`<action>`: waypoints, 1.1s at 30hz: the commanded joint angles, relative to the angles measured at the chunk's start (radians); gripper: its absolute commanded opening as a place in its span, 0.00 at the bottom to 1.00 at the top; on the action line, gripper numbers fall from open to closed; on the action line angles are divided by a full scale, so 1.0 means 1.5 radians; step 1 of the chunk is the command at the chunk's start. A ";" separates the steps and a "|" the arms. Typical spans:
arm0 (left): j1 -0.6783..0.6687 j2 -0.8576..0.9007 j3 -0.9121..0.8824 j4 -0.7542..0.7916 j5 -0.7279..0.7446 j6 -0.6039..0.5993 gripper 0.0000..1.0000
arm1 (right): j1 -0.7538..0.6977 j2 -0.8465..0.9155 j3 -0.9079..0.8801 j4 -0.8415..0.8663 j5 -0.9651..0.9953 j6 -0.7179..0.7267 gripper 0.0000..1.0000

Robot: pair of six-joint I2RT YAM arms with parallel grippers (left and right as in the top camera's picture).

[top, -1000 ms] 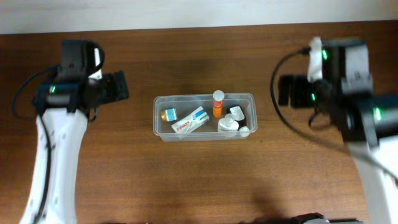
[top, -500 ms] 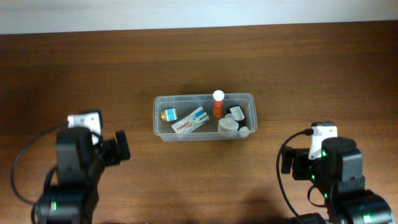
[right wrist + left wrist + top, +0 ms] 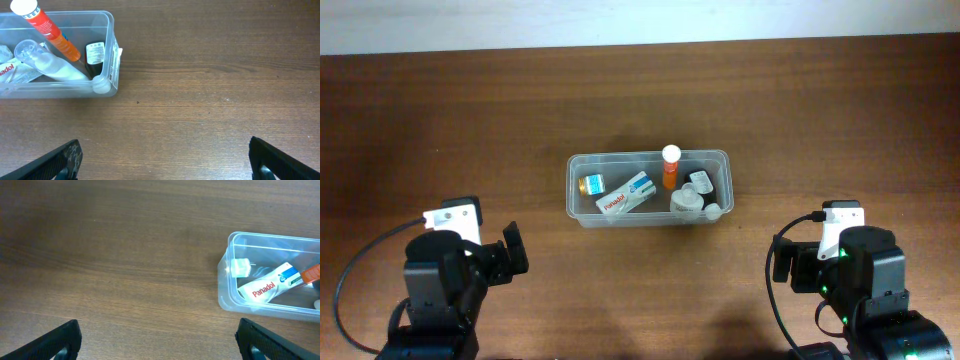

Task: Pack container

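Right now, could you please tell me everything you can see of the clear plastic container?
The container is a shallow, clear translucent plastic tub, rectangular with rounded corners and a rim, no lid on. It sits flat on the wooden table, near the middle. Inside lie a white Panadol box, an orange tube with a white cap, a white bottle, a dark labelled bottle and a small item I cannot identify. Nothing else touches it.

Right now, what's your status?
Left gripper open, empty. Right gripper open, empty. Container mid-table, holding medicine box, orange tube, small bottles. Nothing in the way.
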 commanded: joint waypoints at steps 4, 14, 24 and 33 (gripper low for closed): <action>0.000 -0.002 -0.006 -0.004 0.012 0.013 0.99 | 0.000 -0.001 -0.005 0.000 0.008 0.008 0.98; 0.000 -0.002 -0.006 -0.006 0.012 0.013 0.99 | -0.013 -0.169 -0.092 0.012 0.006 0.007 0.98; 0.000 -0.002 -0.006 -0.006 0.011 0.013 0.99 | -0.014 -0.404 -0.317 0.206 -0.060 -0.077 0.98; 0.000 -0.002 -0.006 -0.006 0.011 0.013 0.99 | -0.029 -0.414 -0.503 0.601 -0.057 -0.248 0.98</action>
